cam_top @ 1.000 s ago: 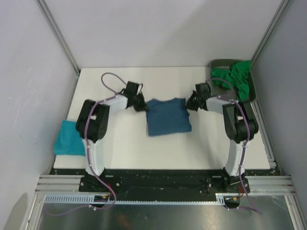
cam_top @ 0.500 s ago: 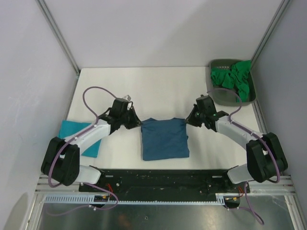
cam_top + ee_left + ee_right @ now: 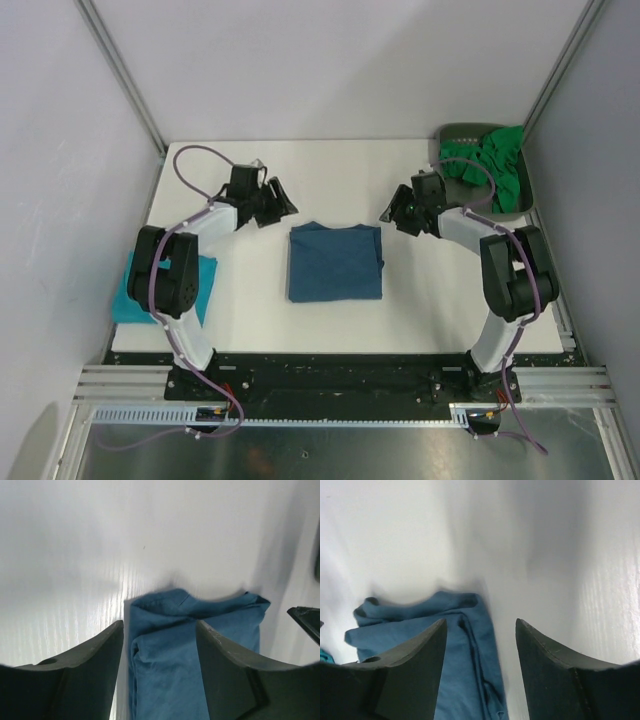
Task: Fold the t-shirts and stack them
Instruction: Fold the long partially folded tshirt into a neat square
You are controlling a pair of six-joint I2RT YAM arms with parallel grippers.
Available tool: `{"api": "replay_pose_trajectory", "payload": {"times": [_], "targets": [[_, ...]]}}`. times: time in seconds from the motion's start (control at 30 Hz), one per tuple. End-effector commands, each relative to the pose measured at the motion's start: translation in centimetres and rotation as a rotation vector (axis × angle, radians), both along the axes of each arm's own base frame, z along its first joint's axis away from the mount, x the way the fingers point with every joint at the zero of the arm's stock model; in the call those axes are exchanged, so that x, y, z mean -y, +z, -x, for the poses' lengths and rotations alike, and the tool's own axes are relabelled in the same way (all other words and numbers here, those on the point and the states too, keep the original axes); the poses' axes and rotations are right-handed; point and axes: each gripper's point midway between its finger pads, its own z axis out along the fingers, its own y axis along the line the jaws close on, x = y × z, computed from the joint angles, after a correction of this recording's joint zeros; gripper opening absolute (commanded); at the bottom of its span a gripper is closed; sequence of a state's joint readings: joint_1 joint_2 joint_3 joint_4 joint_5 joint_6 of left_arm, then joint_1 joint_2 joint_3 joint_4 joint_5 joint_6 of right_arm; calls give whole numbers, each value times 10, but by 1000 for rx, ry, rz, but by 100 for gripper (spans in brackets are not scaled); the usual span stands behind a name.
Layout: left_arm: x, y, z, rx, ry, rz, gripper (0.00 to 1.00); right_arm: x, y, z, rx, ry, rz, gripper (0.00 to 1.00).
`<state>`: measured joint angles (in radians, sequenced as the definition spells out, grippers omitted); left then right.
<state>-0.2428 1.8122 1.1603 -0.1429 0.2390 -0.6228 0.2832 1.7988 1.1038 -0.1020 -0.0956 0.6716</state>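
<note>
A dark steel-blue t-shirt (image 3: 335, 262) lies folded into a flat rectangle in the middle of the table. My left gripper (image 3: 278, 201) hovers open just past its far left corner, holding nothing. My right gripper (image 3: 391, 213) is open and empty by the far right corner. In the left wrist view the blue shirt (image 3: 170, 675) shows between the spread fingers (image 3: 95, 670); the right wrist view shows its right edge (image 3: 470, 680) the same way. A folded turquoise t-shirt (image 3: 135, 295) lies at the table's left edge, partly behind the left arm. Bright green t-shirts (image 3: 492, 165) are heaped in the tray.
The dark grey tray (image 3: 452, 133) stands at the far right corner against the enclosure wall. Grey walls and metal posts close in the white table (image 3: 330, 180) on three sides. Both arm bases sit at the near edge.
Both grippers opened and let go of the blue shirt, then rose a little. The shirt now lies flat, a little further from the near edge.
</note>
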Motion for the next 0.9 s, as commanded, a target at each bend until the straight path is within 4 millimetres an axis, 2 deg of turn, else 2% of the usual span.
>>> {"api": "replay_pose_trajectory", "payload": {"times": [0.0,0.13,0.3,0.5,0.87], "targets": [[3,63,-20,185,-56,29,64,-14,64,-13,156,63,15,60],[2,50,-2,121,-51,34,57,-31,68,-2,173,120,48,60],[4,26,13,50,-52,-24,47,-42,41,0,113,145,55,52],[7,4,18,-23,-46,-97,42,-52,15,0,57,165,85,47],[0,-13,19,-80,-8,-158,37,-57,2,0,23,163,98,42]]}}
